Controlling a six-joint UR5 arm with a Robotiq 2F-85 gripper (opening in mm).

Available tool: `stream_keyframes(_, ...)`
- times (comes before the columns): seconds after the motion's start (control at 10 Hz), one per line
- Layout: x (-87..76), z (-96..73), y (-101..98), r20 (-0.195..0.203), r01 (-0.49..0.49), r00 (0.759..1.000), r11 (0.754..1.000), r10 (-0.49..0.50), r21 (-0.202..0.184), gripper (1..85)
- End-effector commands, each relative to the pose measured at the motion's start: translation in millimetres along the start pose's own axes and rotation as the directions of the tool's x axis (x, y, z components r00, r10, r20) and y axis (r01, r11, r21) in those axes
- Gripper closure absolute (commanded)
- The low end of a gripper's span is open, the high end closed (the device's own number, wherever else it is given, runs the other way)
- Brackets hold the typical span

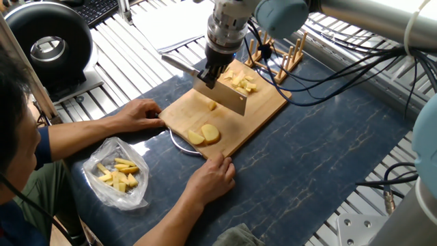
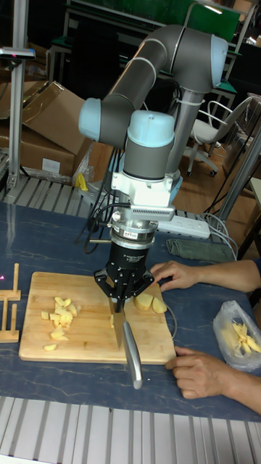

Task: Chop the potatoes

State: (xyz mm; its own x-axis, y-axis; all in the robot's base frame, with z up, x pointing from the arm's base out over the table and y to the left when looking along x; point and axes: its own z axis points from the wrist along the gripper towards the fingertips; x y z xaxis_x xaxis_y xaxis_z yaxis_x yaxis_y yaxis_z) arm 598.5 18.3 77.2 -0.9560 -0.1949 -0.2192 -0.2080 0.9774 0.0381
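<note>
A bamboo cutting board (image 1: 265, 108) (image 2: 87, 346) lies on the dark mat. My gripper (image 1: 212, 74) (image 2: 123, 293) hangs over its middle, shut on the top of a cleaver's blade, beside the handle; the blade edge hovers just above the board. Chopped potato chunks (image 1: 241, 83) (image 2: 59, 315) are heaped on the far side of the blade. One small piece (image 1: 212, 105) lies just in front of it. Two larger potato slices (image 1: 204, 134) (image 2: 149, 302) lie at the board's near end.
A person's hands (image 1: 141, 113) (image 1: 212, 179) hold the board's near corners. A clear plastic bag (image 1: 117, 175) (image 2: 238, 336) of yellow pieces lies beside them. A wooden rack (image 1: 281, 55) stands behind the board, and cables run past it.
</note>
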Motion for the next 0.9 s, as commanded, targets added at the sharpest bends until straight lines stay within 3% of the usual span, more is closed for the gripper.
stream_keyframes(0.0,0.6,4.4,0.9,0.013,-0.009,1.0,1.0,0.009,-0.011,84.7)
stream_keyframes(0.4,-0.7,21.2,-2.8,0.058,0.0,0.998,1.0,-0.001,0.013,84.7)
stream_keyframes(0.5,-1.9,18.9,-3.3,0.062,0.002,0.998,1.0,-0.003,0.017,84.7)
stream_keyframes(0.6,1.0,7.2,-4.5,0.038,0.011,0.999,1.0,-0.012,0.01,84.7)
stream_keyframes(0.8,6.4,-36.9,-4.5,-0.039,0.038,0.998,0.999,-0.038,-0.018,84.7)
